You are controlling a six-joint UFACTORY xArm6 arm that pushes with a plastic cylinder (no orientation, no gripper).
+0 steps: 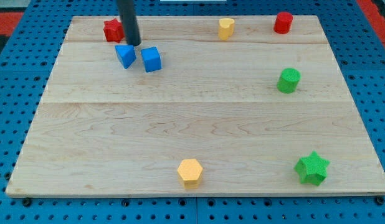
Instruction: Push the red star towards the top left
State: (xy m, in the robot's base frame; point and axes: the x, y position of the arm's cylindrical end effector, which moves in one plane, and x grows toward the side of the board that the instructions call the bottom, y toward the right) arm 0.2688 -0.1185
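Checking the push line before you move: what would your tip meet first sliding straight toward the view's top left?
Likely the red star, right beside my tip on its upper left; depth is unclear.

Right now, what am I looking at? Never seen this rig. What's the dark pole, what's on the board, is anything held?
The dark pole is a robot arm's rod; it has no gripper and holds nothing, it only pushes. My tip sits just right of the red star, near the view's top left, above the blue blocks. One camera looks down on a wooden board. Also there: a yellow block, red cylinder, green cylinder, yellow hexagon and green star.
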